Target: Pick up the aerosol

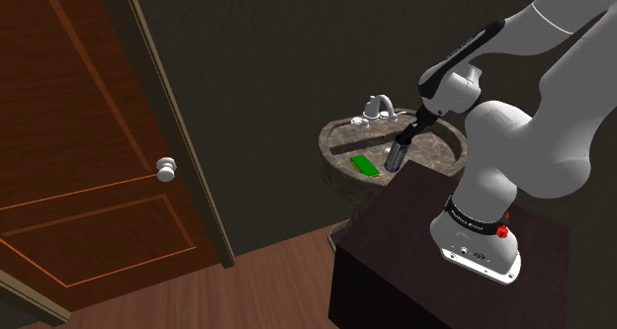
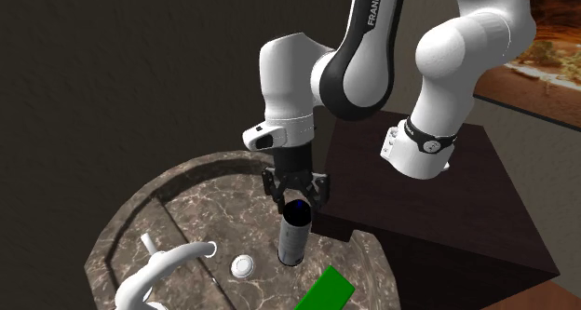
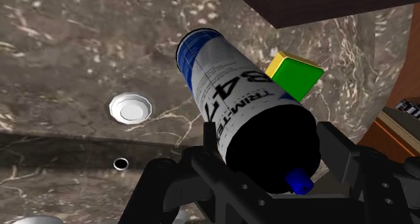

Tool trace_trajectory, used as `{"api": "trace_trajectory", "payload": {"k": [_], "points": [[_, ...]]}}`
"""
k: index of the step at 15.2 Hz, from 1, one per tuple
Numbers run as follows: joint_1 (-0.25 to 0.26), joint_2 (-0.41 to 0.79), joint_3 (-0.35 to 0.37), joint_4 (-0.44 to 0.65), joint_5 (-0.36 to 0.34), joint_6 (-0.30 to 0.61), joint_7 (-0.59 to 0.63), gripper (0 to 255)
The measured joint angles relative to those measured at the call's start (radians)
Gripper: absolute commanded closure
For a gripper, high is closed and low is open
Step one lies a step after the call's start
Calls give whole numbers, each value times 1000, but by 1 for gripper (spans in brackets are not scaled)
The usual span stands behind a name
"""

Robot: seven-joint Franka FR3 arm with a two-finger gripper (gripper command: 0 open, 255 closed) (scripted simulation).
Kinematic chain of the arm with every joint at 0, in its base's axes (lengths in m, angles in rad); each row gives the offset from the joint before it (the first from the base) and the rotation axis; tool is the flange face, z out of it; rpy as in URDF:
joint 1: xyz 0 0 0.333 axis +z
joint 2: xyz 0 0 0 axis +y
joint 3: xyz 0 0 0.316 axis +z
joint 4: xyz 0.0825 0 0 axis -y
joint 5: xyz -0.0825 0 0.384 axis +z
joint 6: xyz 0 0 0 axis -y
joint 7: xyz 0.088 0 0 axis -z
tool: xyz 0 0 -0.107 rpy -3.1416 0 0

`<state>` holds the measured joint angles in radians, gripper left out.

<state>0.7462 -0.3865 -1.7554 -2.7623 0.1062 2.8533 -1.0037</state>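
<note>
The black two-finger gripper (image 2: pixel 296 199) hangs open at the black-capped top of the white-and-blue cylindrical aerosol can (image 2: pixel 294 241). The can stands upright directly below the hand, in the grey marbled sink basin (image 2: pixel 186 192). It is probably light, rigid and slick, so a grip high on the can suits. Near the hand: 1 can, 1 green block (image 2: pixel 324 291), 1 round white drain plug (image 2: pixel 244 266).

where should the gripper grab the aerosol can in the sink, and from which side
Grip the aerosol can on its upper body, just below its black top, coming straight down. It stands upright in the marble sink, so its straight round sides suit a pinch across the width; the faucet and green block nearby would likely crowd a sideways approach. The gripper hangs at its top.
</note>
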Motion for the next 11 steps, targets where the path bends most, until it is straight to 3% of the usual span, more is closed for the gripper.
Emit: {"api": "trace_trajectory", "payload": {"k": [7,8,11], "points": [[2,0,-2,1,0,0,0,255],[-17,3,18,1,2,-9,1,255],[-138,14,145,-3,7,-52,13,255]]}}
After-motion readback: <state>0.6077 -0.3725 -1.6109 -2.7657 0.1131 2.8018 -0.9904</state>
